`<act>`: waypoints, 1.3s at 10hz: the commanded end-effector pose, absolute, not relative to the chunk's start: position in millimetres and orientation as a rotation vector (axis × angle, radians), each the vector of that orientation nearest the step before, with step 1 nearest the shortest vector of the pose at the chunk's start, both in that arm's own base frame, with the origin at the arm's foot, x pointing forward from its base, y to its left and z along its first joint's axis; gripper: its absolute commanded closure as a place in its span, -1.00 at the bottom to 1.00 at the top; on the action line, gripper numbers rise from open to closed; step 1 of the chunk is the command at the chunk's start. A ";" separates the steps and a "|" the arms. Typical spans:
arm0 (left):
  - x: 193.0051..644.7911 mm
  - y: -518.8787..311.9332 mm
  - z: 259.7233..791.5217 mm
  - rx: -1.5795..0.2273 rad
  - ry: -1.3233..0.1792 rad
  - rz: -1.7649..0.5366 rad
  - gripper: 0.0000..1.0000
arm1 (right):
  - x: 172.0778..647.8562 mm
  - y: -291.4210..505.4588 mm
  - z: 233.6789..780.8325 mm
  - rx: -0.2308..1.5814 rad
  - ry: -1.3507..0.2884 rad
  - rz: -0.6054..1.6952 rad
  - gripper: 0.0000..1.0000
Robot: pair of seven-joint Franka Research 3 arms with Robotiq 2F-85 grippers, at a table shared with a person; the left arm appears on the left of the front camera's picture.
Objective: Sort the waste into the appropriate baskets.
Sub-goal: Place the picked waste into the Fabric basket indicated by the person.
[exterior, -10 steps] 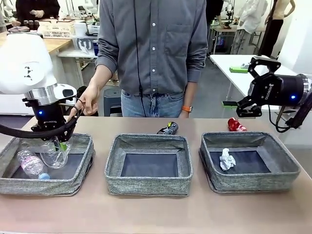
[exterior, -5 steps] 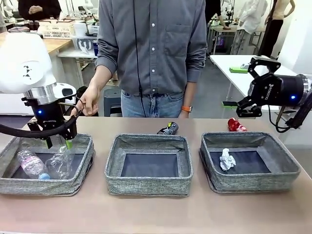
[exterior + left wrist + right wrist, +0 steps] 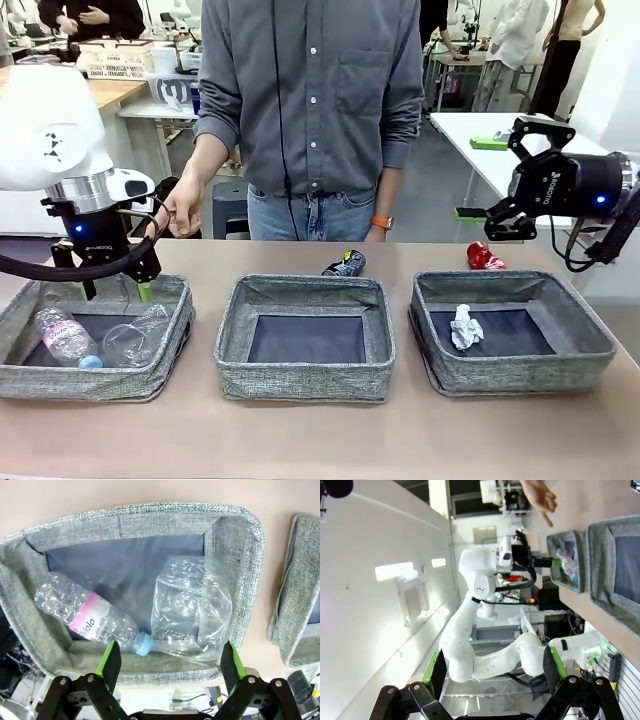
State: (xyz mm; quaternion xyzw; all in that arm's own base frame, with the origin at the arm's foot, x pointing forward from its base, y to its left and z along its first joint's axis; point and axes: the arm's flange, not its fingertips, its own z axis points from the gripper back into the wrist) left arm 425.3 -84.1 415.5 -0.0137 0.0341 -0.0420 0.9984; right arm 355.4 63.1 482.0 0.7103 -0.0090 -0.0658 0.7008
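1. Two cans sit on the table point(image 3: 300, 440) beyond the baskets. The crushed red can point(image 3: 482, 257) is just behind the right basket point(image 3: 500, 283), and the crushed black can point(image 3: 345, 263) lies slantwise just behind the middle basket point(image 3: 300, 290).
2. We see the right gripper point(image 3: 490, 168) raised, jaws spread and empty. The red can lies below it and toward the middle, so we judge that arm the nearer.
3. Our left gripper point(image 3: 115, 292) hangs over the left basket point(image 3: 170, 290), jaws apart, gripping nothing. The clear plastic cup point(image 3: 135, 340) and bottle point(image 3: 62, 335) lie inside beneath it.
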 end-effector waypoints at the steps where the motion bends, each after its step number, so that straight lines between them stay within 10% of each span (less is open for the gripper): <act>1: 418.3 -78.3 417.0 -0.016 0.069 -0.091 -1.00 | 354.6 63.3 482.5 1.578 -0.018 -0.140 -1.00; 10: 405.9 -25.6 501.3 -1.525 0.126 -0.366 -1.00 | 354.6 63.3 482.5 1.578 -0.018 -0.140 -1.00; 12: 413.6 2.6 480.5 -1.657 0.111 -0.181 -1.00 | 354.6 63.3 482.5 1.578 -0.018 -0.140 -1.00; 13: 398.3 -18.7 507.9 -1.380 0.033 -0.330 -1.00 | 354.6 63.3 482.5 1.578 -0.018 -0.140 -1.00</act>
